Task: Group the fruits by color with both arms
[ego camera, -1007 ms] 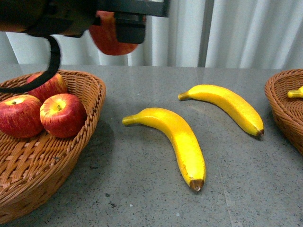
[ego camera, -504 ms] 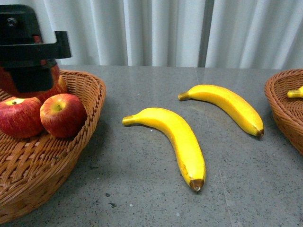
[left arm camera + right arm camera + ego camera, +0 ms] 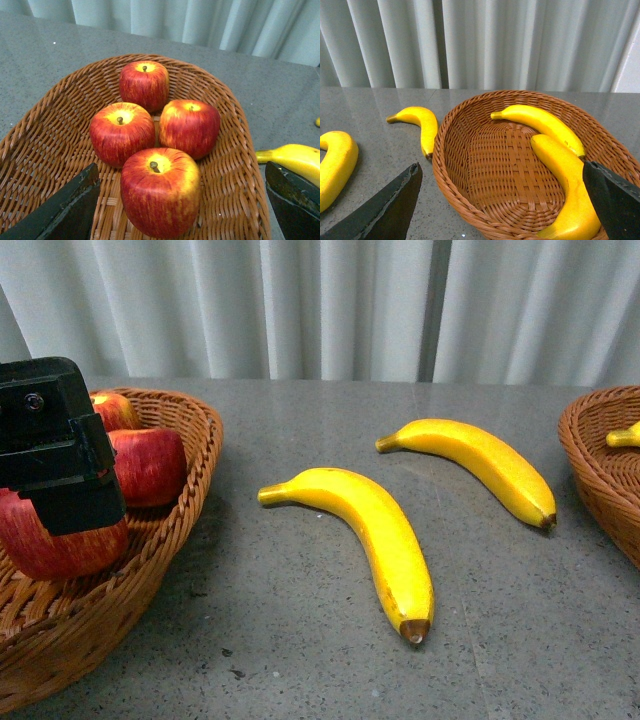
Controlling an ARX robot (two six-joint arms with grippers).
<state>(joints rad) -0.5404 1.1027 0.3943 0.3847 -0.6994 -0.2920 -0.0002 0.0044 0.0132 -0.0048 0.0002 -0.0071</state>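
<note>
Red apple (image 3: pixel 160 197) in wicker basket (image 3: pixel 45 145) — between wide-apart jaws of left pincer (image 3: pixel 181 172)

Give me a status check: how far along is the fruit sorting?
Done: four apples sit in the left basket, and two sorted bananas lie in the right basket. In hand: nothing; the left pincer hangs open over the apples, and the right pincer is open over its basket. Left: the near banana and the far banana lie on the table between the baskets.
</note>
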